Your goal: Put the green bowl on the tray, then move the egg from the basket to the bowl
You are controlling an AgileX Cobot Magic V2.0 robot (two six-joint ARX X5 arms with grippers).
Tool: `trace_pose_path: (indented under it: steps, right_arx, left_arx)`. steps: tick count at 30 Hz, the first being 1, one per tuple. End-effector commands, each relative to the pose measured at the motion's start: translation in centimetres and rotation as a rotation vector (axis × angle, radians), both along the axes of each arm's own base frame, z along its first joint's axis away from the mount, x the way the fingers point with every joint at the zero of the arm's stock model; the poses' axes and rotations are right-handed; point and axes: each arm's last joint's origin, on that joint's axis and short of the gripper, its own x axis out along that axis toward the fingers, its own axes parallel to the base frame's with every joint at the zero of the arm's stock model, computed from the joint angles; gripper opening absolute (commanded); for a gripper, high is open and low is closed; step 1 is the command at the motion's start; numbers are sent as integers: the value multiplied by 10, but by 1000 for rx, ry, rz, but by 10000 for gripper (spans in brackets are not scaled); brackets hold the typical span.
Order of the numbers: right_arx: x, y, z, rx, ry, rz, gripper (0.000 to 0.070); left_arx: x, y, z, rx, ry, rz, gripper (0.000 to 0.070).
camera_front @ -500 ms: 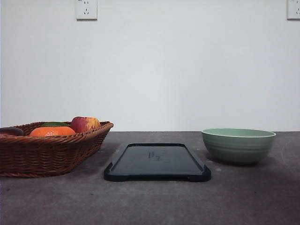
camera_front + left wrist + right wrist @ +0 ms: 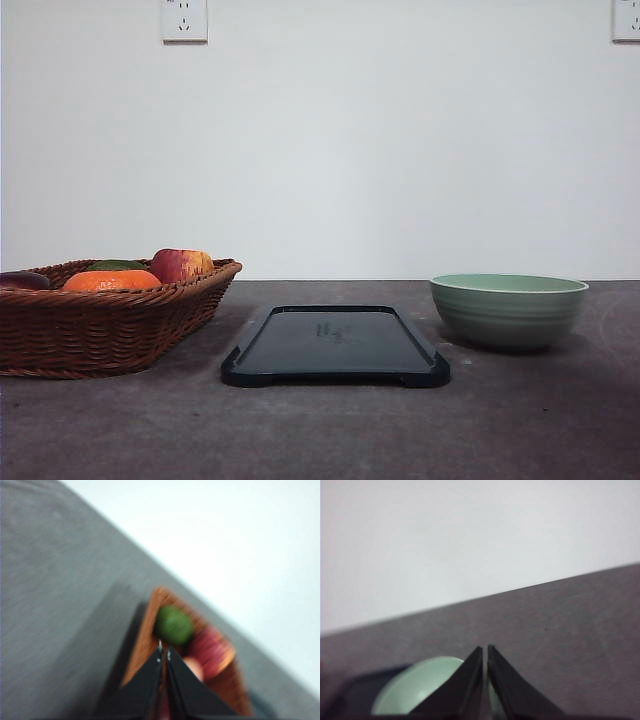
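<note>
The green bowl [image 2: 508,310] stands on the table to the right of the dark tray [image 2: 335,346], apart from it. At the left, the wicker basket [image 2: 100,325] holds fruit; the egg is hidden from the front. In the left wrist view my left gripper [image 2: 164,652] is shut, its tips over the blurred basket [image 2: 142,640], where a green fruit [image 2: 172,625] and a reddish fruit [image 2: 210,647] lie. Seen from the right wrist, my right gripper [image 2: 485,650] is shut with nothing in it, and the green bowl [image 2: 415,687] lies just behind its fingers.
An orange [image 2: 110,280], an apple [image 2: 182,264] and a dark purple fruit [image 2: 22,281] rise above the basket's rim. The white wall behind carries two sockets [image 2: 184,20]. Bare grey table [image 2: 330,430] runs along the front.
</note>
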Motion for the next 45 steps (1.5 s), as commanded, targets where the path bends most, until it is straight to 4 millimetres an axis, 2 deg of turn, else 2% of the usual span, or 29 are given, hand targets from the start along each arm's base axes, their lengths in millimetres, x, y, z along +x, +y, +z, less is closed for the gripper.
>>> trace_pose_path:
  steps: [1, 7, 14, 21, 28, 36, 45]
  right_arx:
    - [0, 0, 3, 86, -35, 14, 9]
    - [-5, 0, 22, 9, -204, 13, 7]
    - [-14, 2, 55, -47, -241, 46, 6]
    - [-16, 3, 97, -142, -209, 82, 6]
    - [-1, 6, 130, -254, -116, 161, 6]
    - [28, 9, 151, -315, 65, 289, 7]
    - [58, 16, 156, -402, 235, 420, 6]
  left_arx:
    - [1, 0, 3, -12, -74, -8, 0]
    - [-5, -1, 29, 194, -311, 8, 0]
    - [-18, -1, 73, 335, -409, 48, 0]
    - [-20, -2, 126, 389, -288, 18, 0]
    - [-5, -5, 170, 442, -195, -138, 0]
    - [27, -10, 189, 479, -93, -357, 0]
    - [55, -12, 195, 569, 165, -513, 0]
